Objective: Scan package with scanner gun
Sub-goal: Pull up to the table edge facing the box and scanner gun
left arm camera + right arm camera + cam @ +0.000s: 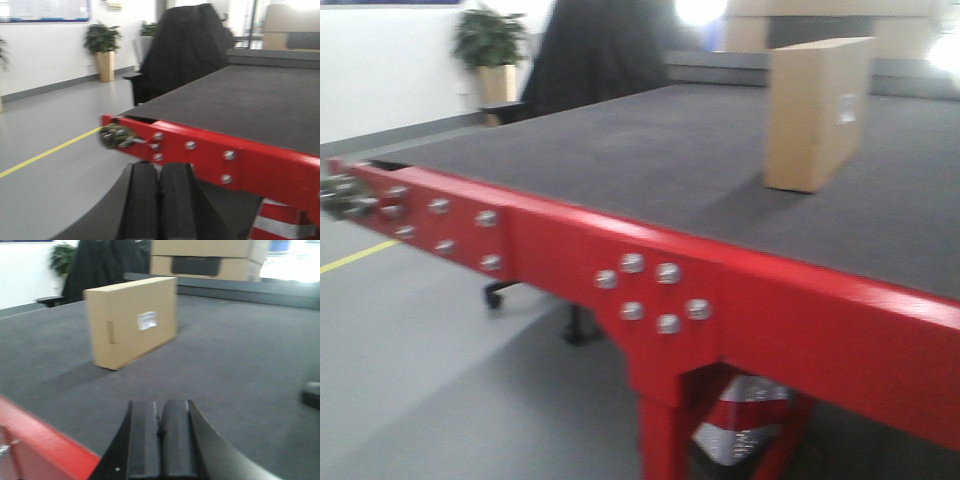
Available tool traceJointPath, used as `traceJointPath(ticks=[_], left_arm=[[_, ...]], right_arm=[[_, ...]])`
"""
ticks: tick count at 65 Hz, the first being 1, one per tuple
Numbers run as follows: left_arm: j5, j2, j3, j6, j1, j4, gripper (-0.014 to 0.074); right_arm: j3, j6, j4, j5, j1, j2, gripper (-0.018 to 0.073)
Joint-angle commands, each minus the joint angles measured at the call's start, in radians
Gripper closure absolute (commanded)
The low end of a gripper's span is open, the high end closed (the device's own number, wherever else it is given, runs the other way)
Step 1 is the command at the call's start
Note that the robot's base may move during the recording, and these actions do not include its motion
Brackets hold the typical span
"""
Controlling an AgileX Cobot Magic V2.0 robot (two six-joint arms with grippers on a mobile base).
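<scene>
Both black pad pairs sit pressed together, empty: left end effector (159, 200), right end effector (160, 440). Tan cardboard package (817, 110) stands on edge, far right on felt-like grey tabletop (670, 150), bare surface around it; bolted red frame (770, 310) edges the near side.

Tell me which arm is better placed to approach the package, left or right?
Right, probably. The right pincer faces the package and its white label across the grey table. The left pincer is off the table's red corner, and its view shows no package.
</scene>
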Motion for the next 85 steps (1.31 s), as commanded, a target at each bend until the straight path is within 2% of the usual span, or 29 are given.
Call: traceJointPath(ticks=[1,85], left_arm=[[-0.016,-0.005,-0.004,-0.003,-0.008,-0.007,0.0707],[-0.016,-0.005,-0.004,-0.003,-0.027,-0.007,0.0707]], right_arm=[[0.000,0.000,-0.007,-0.023,-0.003,-0.003,0.0712],[0.000,0.000,-0.007,-0.023,-0.001,-0.003,0.0712]])
